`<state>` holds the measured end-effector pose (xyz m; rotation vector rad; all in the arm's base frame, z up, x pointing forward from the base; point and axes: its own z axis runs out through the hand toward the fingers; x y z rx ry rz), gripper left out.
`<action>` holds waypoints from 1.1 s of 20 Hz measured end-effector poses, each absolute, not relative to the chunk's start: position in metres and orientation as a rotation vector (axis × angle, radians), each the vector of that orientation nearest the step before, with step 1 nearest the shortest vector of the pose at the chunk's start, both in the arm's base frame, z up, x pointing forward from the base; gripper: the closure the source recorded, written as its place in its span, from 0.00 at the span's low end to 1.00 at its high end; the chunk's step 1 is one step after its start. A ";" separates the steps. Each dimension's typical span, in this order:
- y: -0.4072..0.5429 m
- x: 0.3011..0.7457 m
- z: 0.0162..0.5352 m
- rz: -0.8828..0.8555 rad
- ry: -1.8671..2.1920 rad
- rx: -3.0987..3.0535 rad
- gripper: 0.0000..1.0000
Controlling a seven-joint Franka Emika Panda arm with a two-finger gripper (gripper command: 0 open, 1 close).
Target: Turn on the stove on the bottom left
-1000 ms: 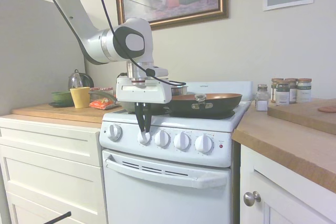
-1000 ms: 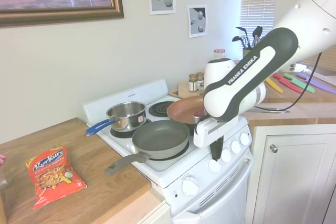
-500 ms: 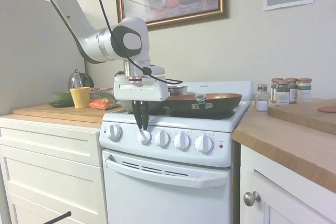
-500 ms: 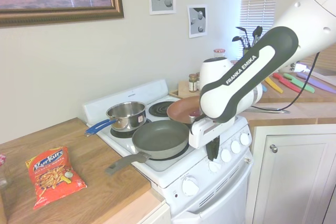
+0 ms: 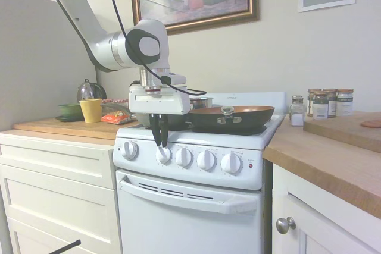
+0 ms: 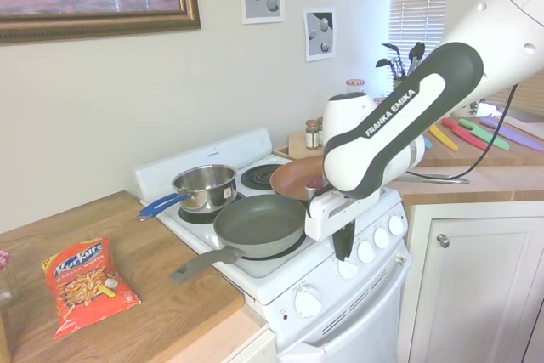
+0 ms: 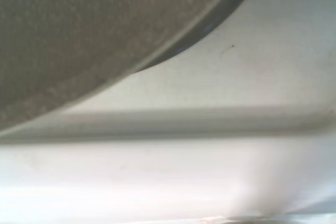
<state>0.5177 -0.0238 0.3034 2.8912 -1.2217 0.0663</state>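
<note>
The white stove (image 5: 196,218) has five round knobs along its front and a small red light (image 5: 250,165). My gripper (image 5: 159,145) points straight down, its dark fingers nearly together and holding nothing. It hangs just above the second knob from the left (image 5: 164,156), apart from it. The second exterior view shows the gripper (image 6: 342,254) over that same knob (image 6: 347,269). A blurred dark pan rim (image 7: 105,35) above the stove's white top (image 7: 236,87) fills the wrist view.
On the burners sit a grey frying pan (image 6: 259,224), a copper pan (image 5: 232,114) and a steel pot with a blue handle (image 6: 204,186). A chip bag (image 6: 87,285) and yellow cup (image 5: 91,110) are on the left counter, spice jars (image 5: 327,102) on the right.
My gripper has shifted slightly left. Over the last half second it has barely moved.
</note>
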 end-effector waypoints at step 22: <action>-0.029 0.511 0.306 0.056 -1.284 2.860 1.00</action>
